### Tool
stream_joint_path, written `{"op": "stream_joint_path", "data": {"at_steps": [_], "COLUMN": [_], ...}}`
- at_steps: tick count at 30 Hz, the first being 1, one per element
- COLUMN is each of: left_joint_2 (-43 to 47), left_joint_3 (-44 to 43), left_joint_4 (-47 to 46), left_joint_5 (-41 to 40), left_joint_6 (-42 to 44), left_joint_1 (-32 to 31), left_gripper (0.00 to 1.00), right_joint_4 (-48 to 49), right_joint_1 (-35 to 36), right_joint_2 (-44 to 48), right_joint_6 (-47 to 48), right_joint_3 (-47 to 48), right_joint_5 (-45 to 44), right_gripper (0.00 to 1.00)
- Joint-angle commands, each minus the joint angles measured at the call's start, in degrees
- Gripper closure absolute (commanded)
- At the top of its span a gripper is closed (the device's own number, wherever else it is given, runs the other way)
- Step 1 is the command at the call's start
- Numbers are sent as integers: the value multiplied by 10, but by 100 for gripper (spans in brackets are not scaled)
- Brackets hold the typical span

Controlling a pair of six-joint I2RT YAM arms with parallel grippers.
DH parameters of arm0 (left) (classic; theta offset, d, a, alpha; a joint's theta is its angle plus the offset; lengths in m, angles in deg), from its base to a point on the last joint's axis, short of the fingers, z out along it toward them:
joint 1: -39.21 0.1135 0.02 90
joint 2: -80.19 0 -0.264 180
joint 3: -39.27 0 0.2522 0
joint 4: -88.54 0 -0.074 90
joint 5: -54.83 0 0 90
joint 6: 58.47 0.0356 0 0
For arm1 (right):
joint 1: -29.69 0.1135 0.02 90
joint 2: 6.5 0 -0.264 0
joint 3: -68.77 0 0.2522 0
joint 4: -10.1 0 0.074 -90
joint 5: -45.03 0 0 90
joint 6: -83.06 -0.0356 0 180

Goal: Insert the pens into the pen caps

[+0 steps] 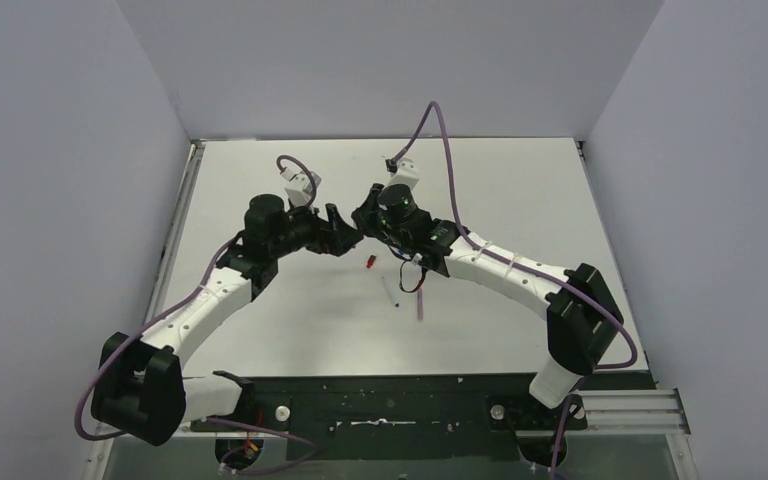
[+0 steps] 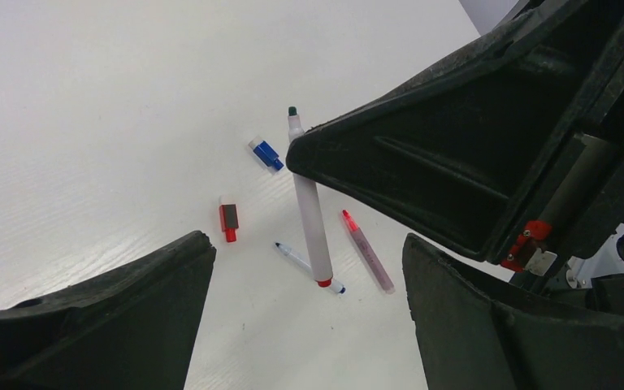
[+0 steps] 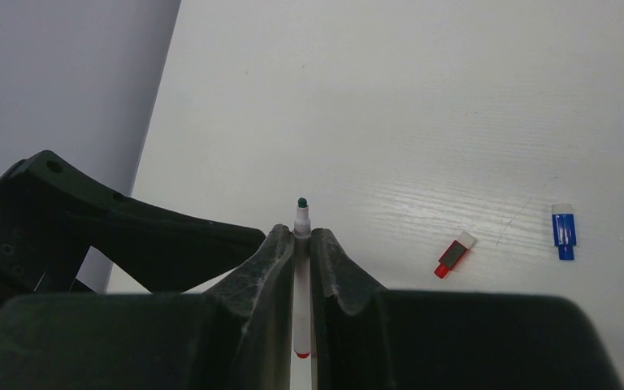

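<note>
At the left, the left fingers [image 2: 114, 317] are spread wide with nothing between them, close beside the right fingers over the middle of the bench [image 1: 520, 190]. On the bench below, a red cap [image 2: 229, 220] is seen lying on its side, with a blue cap [image 2: 266, 154] a little beyond it. Both caps are apart from every pen.

Next, a blue-tipped pen [image 2: 292, 257] lies flat, partly hidden behind the pen that is held. That white pen [image 3: 301, 221] is clamped by the right fingers [image 3: 264, 272], which are drawn narrow on its barrel. Its dark green tip shows past the fingertips and its red end is on the wrist side. Further right, a pink pen [image 2: 370, 256] lies flat, near the blue-tipped one but not touching it.

The bench is white and faintly grained. It is closed in by pale grey walls [image 1: 60, 200] on three sides. A dark strip [image 1: 390, 395] at the near edge carries both arm bases.
</note>
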Motion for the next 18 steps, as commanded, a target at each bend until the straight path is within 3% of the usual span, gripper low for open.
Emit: {"op": "stream_joint_path", "data": {"at_steps": [1,7,18], "left_joint_2": [-14,-31,-56], "left_joint_3": [-32,-29,-28], "left_joint_4": [-42,-53,-67], "left_joint_5": [1,2,-3], "left_joint_6": [5,6,9], "left_joint_1": [-9,-16,-24], "left_gripper": [21,36,48], "right_joint_4": [30,30,44], "right_joint_1": [6,6,6], "right_joint_2": [35,33,32], "right_joint_6": [2,1,0], "right_joint_3": [2,4,5], "right_joint_5": [-5,-2,5], "right_gripper": [100,100,100]}}
